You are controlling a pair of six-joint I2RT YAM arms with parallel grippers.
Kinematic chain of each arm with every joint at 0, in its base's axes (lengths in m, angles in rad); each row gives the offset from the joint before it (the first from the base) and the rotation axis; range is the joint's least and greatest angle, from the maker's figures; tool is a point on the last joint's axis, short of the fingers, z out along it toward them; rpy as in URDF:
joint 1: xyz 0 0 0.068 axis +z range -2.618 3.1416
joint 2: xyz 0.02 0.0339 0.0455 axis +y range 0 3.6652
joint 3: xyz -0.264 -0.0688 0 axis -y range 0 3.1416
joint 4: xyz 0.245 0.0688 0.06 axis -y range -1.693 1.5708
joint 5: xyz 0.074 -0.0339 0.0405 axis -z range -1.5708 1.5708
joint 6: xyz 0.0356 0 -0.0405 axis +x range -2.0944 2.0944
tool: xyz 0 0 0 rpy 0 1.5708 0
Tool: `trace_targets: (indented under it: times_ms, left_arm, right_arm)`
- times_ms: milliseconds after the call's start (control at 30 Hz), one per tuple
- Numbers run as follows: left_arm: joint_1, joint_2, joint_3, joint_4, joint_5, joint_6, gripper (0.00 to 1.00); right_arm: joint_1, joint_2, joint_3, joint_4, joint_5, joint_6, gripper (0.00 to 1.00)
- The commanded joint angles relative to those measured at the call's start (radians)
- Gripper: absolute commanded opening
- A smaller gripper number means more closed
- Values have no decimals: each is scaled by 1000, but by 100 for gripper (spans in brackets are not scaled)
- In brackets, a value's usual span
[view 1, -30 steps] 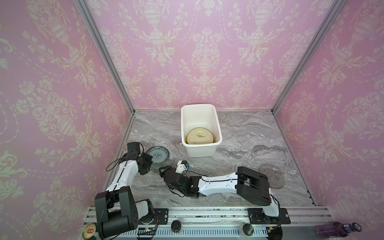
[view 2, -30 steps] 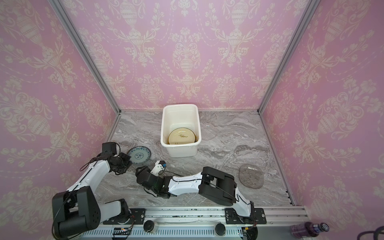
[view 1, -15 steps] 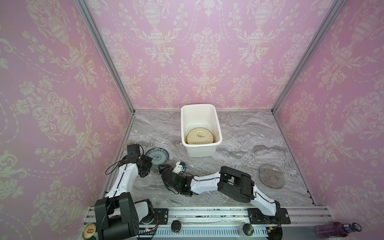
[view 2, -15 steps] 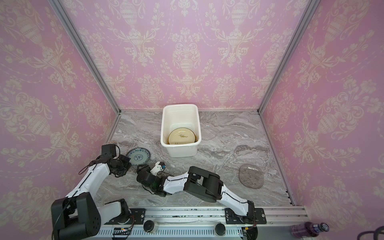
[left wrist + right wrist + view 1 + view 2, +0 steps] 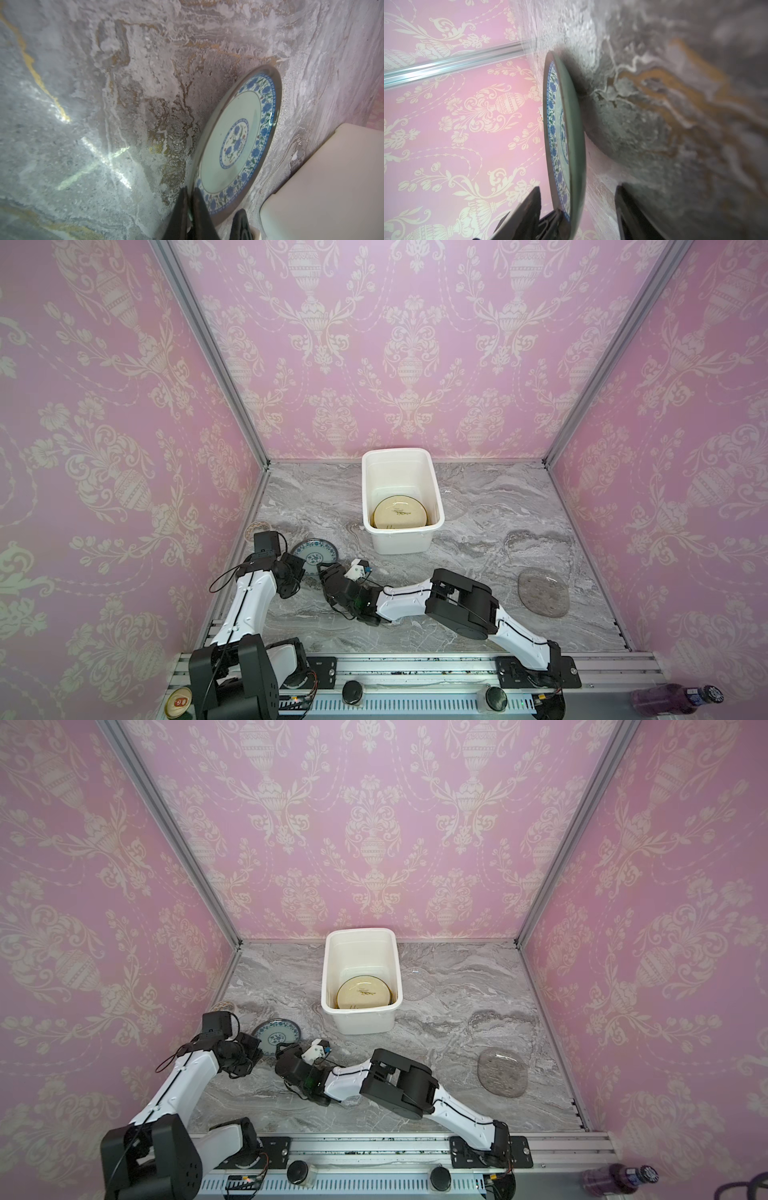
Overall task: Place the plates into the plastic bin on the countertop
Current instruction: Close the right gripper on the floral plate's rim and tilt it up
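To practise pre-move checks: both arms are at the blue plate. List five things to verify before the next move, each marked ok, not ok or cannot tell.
1. Hold: left gripper shut on blue plate rim: ok.
2. Alignment: rim sits between the open jaws of right gripper: ok.
3. Second grip: right gripper closed on the plate: not ok, jaws stand apart from it.
4. Lift: plate fully off the counter: cannot tell.
5. Room: bin has space above the cream plate: ok.
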State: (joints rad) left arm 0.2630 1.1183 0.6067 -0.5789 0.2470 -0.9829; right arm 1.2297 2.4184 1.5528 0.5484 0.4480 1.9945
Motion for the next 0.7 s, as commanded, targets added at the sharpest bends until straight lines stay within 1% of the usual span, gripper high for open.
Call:
trace_targets:
  times_ms: [0, 300, 467, 600, 667]
  left_arm:
    - [-5, -27, -14, -52, -34, -14, 10]
    - [-8, -35, 0, -104, -42, 9, 10]
    - [-13, -31, 15, -126, -55, 33, 10]
    - [-25, -17, 35, -135, -64, 61, 10]
    - [-28, -15, 39, -139, -68, 65, 10]
  right_arm:
    - [-12, 46, 26, -3, -18, 29, 55]
    - [-25, 90, 55, -19, -28, 44, 45]
    - [-40, 125, 92, -18, -65, 57, 41]
    - [-44, 137, 102, -27, -88, 64, 36]
    - [-45, 139, 98, -25, -94, 74, 31]
